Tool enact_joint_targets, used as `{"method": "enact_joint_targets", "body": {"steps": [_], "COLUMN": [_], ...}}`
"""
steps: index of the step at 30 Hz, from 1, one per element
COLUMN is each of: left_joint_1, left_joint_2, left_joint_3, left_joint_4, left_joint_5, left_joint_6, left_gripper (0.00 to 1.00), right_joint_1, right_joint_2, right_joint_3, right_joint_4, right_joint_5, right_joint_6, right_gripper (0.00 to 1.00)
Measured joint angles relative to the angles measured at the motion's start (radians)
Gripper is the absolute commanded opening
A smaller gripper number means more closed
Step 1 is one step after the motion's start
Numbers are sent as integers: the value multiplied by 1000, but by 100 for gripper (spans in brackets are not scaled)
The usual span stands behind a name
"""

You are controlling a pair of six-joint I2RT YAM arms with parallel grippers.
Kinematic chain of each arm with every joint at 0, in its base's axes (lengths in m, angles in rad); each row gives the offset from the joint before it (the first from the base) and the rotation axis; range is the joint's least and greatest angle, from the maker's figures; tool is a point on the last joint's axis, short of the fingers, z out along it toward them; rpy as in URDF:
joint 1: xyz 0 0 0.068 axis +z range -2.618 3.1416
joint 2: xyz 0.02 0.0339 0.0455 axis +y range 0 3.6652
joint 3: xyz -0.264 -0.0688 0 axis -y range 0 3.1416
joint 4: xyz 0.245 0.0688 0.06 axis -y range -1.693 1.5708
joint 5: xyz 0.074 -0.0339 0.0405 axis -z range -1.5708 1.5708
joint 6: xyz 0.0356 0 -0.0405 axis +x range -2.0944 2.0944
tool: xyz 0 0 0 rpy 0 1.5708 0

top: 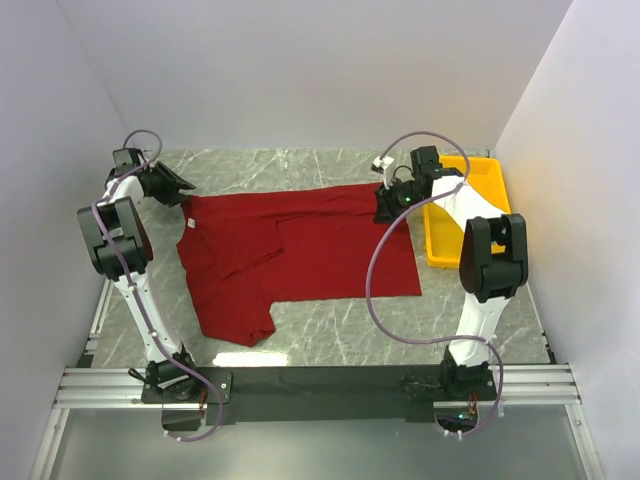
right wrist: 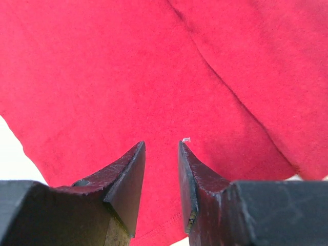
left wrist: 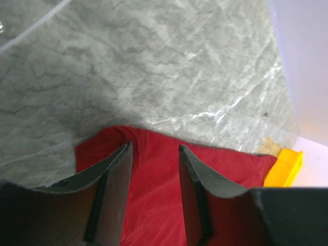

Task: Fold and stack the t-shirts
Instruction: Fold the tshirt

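Observation:
The t-shirt (top: 310, 250) is dark red and lies spread on the marble table (top: 340, 335), with one part folded over its middle and a sleeve pointing toward the near edge. My left gripper (top: 185, 187) stands at the shirt's far left corner. In the left wrist view it (left wrist: 154, 146) is open, and red cloth (left wrist: 154, 200) shows in the gap below the fingers. My right gripper (top: 383, 207) is over the far right corner. It (right wrist: 162, 143) is open too, hovering just above the cloth (right wrist: 128, 66) near its hem.
A yellow tray (top: 500, 190) stands at the right edge of the table, just beyond the right arm, and its corner (left wrist: 287, 166) shows in the left wrist view. White walls close in the table at the back and both sides.

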Motion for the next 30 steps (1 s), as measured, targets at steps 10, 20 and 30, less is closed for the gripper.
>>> {"method": "enact_joint_targets", "body": {"steps": [10, 20, 30], "left_joint_1": [-2, -5, -6], "left_joint_2": [0, 0, 41], "left_joint_3": [0, 0, 22], "left_joint_4": [-38, -39, -27], "left_joint_5": [-88, -58, -21], "left_joint_6": [9, -1, -31], "left_gripper": [47, 41, 1], "right_joint_1": [-7, -14, -43], "right_joint_2": [-27, -27, -27], "right_joint_3": [0, 1, 0], "right_joint_4": [8, 21, 22], "right_joint_5": [-1, -1, 0], "right_joint_6": [20, 42, 43], "right_gripper": [40, 40, 40]}}
